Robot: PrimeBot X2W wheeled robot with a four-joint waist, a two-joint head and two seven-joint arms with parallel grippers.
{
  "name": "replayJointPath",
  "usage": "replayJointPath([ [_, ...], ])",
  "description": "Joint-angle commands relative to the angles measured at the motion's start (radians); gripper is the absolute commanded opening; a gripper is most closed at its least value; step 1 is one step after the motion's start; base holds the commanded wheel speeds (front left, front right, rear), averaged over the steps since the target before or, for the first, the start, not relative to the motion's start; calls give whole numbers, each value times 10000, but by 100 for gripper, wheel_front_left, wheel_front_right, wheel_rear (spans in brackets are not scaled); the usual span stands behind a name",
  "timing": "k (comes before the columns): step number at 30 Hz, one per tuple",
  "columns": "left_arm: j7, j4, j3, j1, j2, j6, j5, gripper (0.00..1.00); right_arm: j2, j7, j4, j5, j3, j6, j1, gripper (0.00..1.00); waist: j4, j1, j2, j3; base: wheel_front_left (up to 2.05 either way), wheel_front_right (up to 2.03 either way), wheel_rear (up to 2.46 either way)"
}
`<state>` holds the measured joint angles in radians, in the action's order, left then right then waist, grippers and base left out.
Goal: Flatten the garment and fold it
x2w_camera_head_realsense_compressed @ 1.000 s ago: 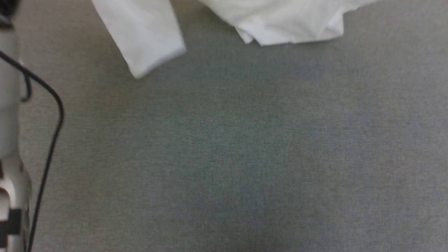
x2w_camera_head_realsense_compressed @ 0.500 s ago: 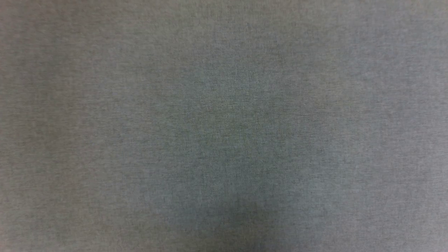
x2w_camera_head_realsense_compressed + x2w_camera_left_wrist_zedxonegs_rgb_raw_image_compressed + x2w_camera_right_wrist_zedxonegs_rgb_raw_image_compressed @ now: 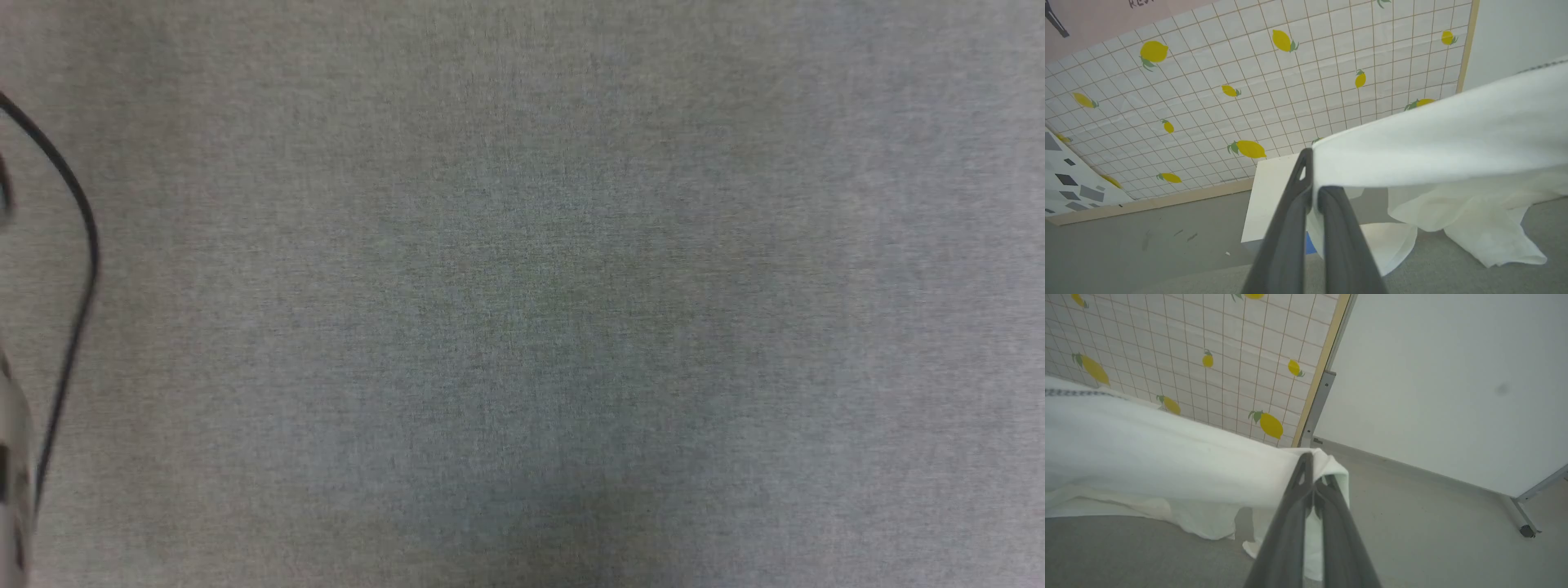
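Observation:
The white T-shirt hangs lifted above the grey surface, stretched between my two grippers. My left gripper is shut on one edge of the cloth, which runs off to the right in the left wrist view, with loose folds sagging below. In the right wrist view the garment spreads to the left, a grey zigzag seam showing at its upper left edge. My right gripper is shut on its corner there. The collar and patch are hidden.
A white box stands on the floor past the grey surface beyond the left gripper. A lemon-patterned tiled panel rises behind, with a plain white wall to its right. A black cable and pale forearm sit at the head view's left edge.
The head view has shifted: the white cloth seen at its top one second ago is out of frame, and the cable and forearm at the left edge left and came back.

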<state>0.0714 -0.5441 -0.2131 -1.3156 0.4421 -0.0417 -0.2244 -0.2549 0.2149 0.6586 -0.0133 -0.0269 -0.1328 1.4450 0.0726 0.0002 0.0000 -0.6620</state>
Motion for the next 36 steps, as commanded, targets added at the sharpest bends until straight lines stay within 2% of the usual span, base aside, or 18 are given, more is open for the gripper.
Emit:
replayJointPath([
  [1, 145, -117, -7, 508, 217, -68, -111, 0, -140, 110, 68, 309, -148, 21, -534, 0, 14, -2, 0, 464, 0, 0, 0],
  [5, 773, -262, -107, 2117, 173, -289, -587, 0, -352, 681, -141, 1286, -729, 21, -2227, 0, -60, -2, 0, 1228, 0, 0, 0],
  [11, 2017, 263, -360, 4951, -17, -601, -1591, 0, -807, 1892, -1444, 2728, -1234, 21, -5349, 0, -167, -2, 0, 2492, 0, 0, 0],
  [15, 2970, 1093, -455, 6949, -218, -671, -2427, 0, -1031, 2563, -2849, 3252, -844, 21, -7563, 0, -250, -2, 0, 3268, 0, 0, 0],
  [18, 3584, 1950, -416, 8387, -266, -614, -3005, 0, -964, 2976, -3994, 3274, -132, 21, -9134, 0, -307, -2, 0, 3724, 0, 0, 0],
  [23, 4260, 3413, -270, 10302, -219, -127, -3548, 0, -202, 3605, -5768, 3148, 1315, 21, -11240, 0, -412, -2, 0, 4254, 0, 0, 0],
  [28, 4727, 4661, -63, 12029, -285, 465, -4072, 0, 1161, 3939, -7276, 2957, 2606, 21, -12904, 0, -477, -2, 0, 4643, 0, 0, 0],
  [32, 4894, 5360, -7, 13135, -359, 805, -4318, 0, 1862, 3960, -7894, 2934, 3451, 21, -13901, 0, -536, -2, 0, 4882, 0, 0, 0],
  [36, 4978, 5753, -90, 13956, -471, 975, -4482, 0, 2031, 3935, -7901, 2849, 3968, 21, -14741, 0, -587, -2, 0, 5101, 0, 0, 0],
])
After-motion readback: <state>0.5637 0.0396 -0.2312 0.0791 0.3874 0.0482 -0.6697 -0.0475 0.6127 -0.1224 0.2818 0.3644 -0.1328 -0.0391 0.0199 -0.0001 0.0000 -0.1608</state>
